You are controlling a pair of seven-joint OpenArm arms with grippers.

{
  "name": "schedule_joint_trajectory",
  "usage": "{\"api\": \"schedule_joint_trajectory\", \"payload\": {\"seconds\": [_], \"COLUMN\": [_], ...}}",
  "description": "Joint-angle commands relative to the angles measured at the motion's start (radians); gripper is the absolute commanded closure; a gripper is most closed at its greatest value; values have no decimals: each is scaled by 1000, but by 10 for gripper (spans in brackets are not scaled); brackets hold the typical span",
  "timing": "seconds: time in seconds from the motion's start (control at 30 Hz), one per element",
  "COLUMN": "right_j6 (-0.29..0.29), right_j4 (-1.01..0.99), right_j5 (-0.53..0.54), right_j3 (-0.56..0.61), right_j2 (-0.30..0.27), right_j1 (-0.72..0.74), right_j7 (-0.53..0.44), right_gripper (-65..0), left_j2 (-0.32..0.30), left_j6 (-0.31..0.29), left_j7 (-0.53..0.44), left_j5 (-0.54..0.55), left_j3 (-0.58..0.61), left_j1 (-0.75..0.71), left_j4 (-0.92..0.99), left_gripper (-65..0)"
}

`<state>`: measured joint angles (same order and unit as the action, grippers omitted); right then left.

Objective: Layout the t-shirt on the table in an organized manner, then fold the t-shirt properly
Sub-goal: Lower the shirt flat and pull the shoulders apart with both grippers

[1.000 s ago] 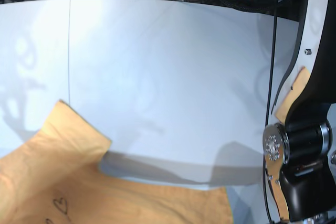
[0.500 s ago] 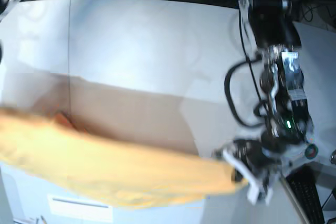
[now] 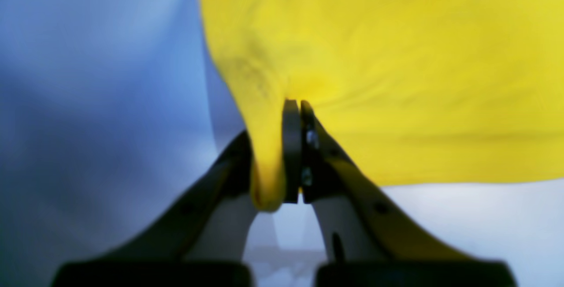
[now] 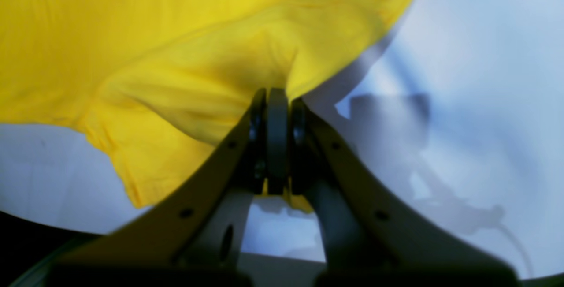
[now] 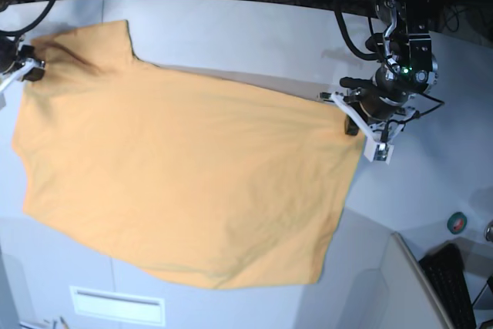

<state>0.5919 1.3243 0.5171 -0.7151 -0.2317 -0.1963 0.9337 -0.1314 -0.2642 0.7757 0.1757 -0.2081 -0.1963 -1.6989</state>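
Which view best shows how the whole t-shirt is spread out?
The base view: the t-shirt appears nearly whole, stretched between both grippers. The left wrist view shows only blurred fabric pinched in the left gripper; the right wrist view shows only a bunched corner in the right gripper.

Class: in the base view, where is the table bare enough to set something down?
Bare pale grey tabletop lies beyond the orange-yellow cotton t-shirt's far edge, and right of its hem toward the small green object. Crowded around the left gripper, clamping the shirt.
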Motion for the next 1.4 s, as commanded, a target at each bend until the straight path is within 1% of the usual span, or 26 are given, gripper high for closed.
{"api": "schedule_joint_trajectory", "payload": {"seconds": [0.0, 0.1, 0.27, 0.33, 0.37, 0.4, 0.43, 0.5, 0.53, 0.6, 0.67, 0.7, 0.77, 0.83, 0.9, 0.97, 1.07, 1.17, 1.27, 1.37], "right_j6": [3, 3, 3, 3, 3, 3, 3, 3, 3, 3, 3, 3, 3, 3, 3, 3, 3, 6, 7, 7], "right_j4": [10, 8, -35, -70, -99, -130, -150, -153, -134, -64, 48, 97, 180, 203, 189, 146, 44, -79, -105, -114], "right_j5": [8, 8, 7, 7, 7, 7, 7, 8, 8, 8, 8, 10, 10, 10, 8, 8, 7, 7, 7, 7], "right_j3": [-5, -5, -2, 1, 22, 53, 74, 94, 90, 51, 16, 5, -10, -7, -4, -4, -2, 9, 70, 117], "right_j2": [-21, -19, -24, -50, -62, -77, -99, -120, -123, -125, -117, -110, -76, -56, -34, -25, -28, -59, -70, -68], "right_j1": [-1, -5, 34, 64, 82, 96, 105, 110, 107, 73, 19, -16, -87, -142, -167, -165, -141, -114, -114, -118], "right_j7": [-17, -17, -38, -37, -38, -45, -46, -46, -46, -41, -37, -35, -35, -40, -46, -54, -123, -144, -167, -181], "right_gripper": [0, 0, 0, 0, 0, -65, -164, -311, -347, -338, -333, -333, -336, -347, -395, -428, -437, -438, -434, -432], "left_j2": [-6, -6, -6, -4, -3, 2, 11, 16, 16, 16, 17, 17, 17, 17, 17, 17, 17, 17, 17, 17], "left_j6": [6, 6, 6, 6, 6, 6, 6, 6, 6, 6, 6, 6, 6, 6, 6, 6, 6, 6, 6, 6], "left_j7": [-22, -23, -25, -25, -25, -25, -25, -25, -25, -25, -25, -25, -25, -25, -25, -25, -25, -25, -25, -25], "left_j5": [-2, 6, 8, 8, 8, 8, 8, 8, 8, 8, 8, 8, 8, 8, 9, 9, 9, 9, 9, 9], "left_j3": [-29, -70, -73, -69, -69, -69, -73, -75, -75, -73, -73, -75, -75, -75, -75, -75, -75, -75, -75, -75], "left_j1": [-9, -36, -61, -64, -64, -64, -64, -62, -62, -62, -62, -62, -64, -64, -64, -62, -61, -59, -59, -59], "left_j4": [-5, 21, 35, 35, 35, 35, 35, 29, 27, 27, 27, 27, 27, 27, 27, 27, 27, 27, 27, 27], "left_gripper": [0, 0, 0, 0, 0, 0, 0, 0, 0, 0, 0, 0, 0, 0, 0, 0, 0, 0, 0, 0]}}
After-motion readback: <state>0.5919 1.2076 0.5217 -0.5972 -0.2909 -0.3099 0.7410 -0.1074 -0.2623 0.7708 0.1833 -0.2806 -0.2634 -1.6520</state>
